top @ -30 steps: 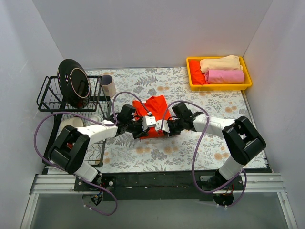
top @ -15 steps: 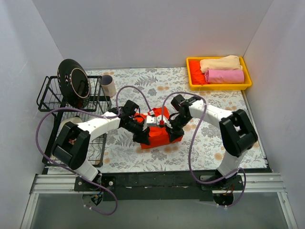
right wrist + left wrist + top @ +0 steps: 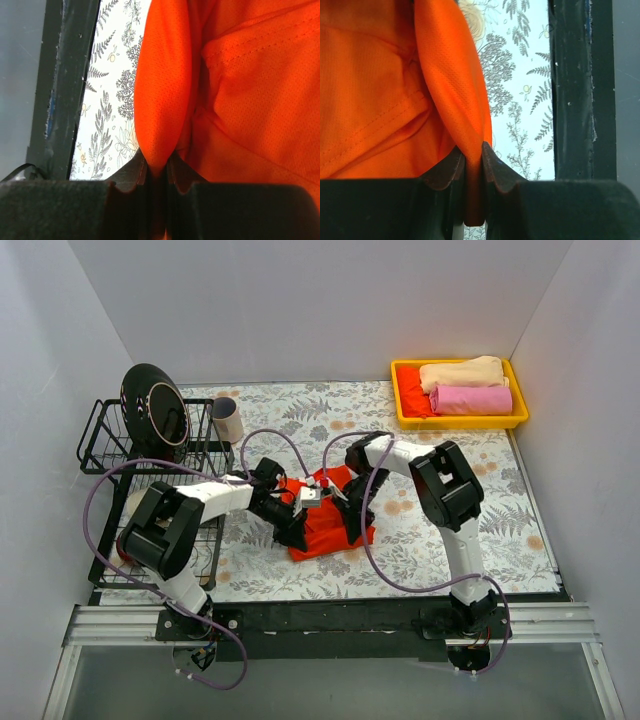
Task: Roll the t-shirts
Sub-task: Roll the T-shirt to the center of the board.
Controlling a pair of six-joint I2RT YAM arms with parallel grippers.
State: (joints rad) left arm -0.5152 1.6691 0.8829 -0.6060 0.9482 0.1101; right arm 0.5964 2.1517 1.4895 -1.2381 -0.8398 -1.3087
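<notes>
The bright orange-red t-shirt (image 3: 330,528) lies bunched and folded on the floral table between my two arms. My left gripper (image 3: 297,530) is shut on a fold of its cloth at the left side; the left wrist view shows the fold (image 3: 455,95) pinched between the dark fingertips (image 3: 496,167). My right gripper (image 3: 352,527) is shut on a fold at the right side, seen in the right wrist view as cloth (image 3: 162,95) between the fingertips (image 3: 131,176). Rolled beige (image 3: 462,373), pink (image 3: 470,400) and orange-red (image 3: 411,392) shirts lie in the back right tray.
A yellow tray (image 3: 459,421) holds the rolled bundles at the back right. A black wire rack (image 3: 120,445) with a dark pan (image 3: 154,412) stands at the left, a cup (image 3: 228,420) beside it. The table's black front rail (image 3: 330,615) runs along the near edge.
Both grippers have moved toward the near edge with the orange-red shirt, which has gone from spread further back to a more bunched fold nearer the front. The right arm has bent sharply inward.
</notes>
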